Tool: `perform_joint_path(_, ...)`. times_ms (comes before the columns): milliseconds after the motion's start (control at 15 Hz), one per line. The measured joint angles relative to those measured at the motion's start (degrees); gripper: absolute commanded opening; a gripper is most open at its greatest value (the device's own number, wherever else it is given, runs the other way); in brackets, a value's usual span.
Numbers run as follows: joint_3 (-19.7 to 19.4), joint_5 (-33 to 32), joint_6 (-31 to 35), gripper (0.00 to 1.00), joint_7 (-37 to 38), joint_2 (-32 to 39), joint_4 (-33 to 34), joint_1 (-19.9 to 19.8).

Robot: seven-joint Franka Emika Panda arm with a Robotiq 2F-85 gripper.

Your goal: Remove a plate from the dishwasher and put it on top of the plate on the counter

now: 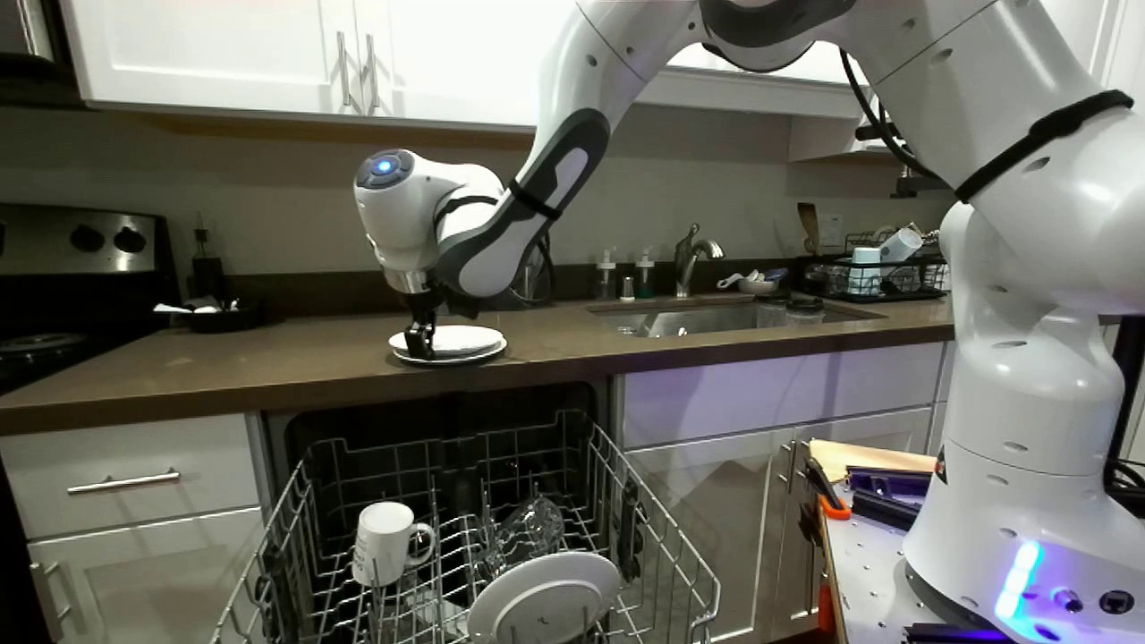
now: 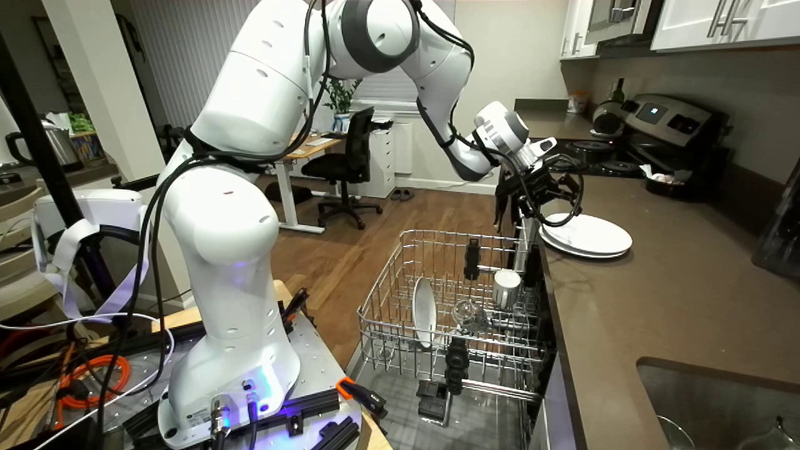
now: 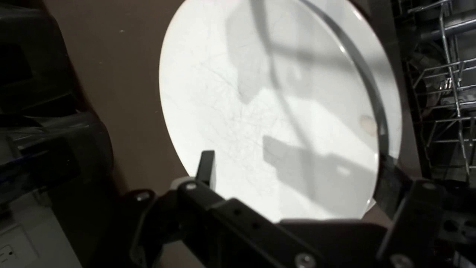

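Upper white plate [image 3: 241,111]: lay on lower plate [image 3: 386,82], near the counter's [image 1: 268,362] front edge. Gripper [image 3: 298,163]: stood at both plates, fingers [image 3: 205,167] spread apart.

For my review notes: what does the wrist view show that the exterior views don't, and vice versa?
Only the wrist view: fine lines and a tan spot on the upper plate.
Only the exterior views: the Panda base and a third plate in the dishwasher rack.
Both: the upper plate stacked on a lower plate, the counter, dishwasher rack and gripper.
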Motion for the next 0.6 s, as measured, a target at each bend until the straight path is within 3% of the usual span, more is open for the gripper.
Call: perform_joint_path(600, 2.03, 5.79, 0.00, 1.00, -3.07, -0.60, -0.03, -2.03)
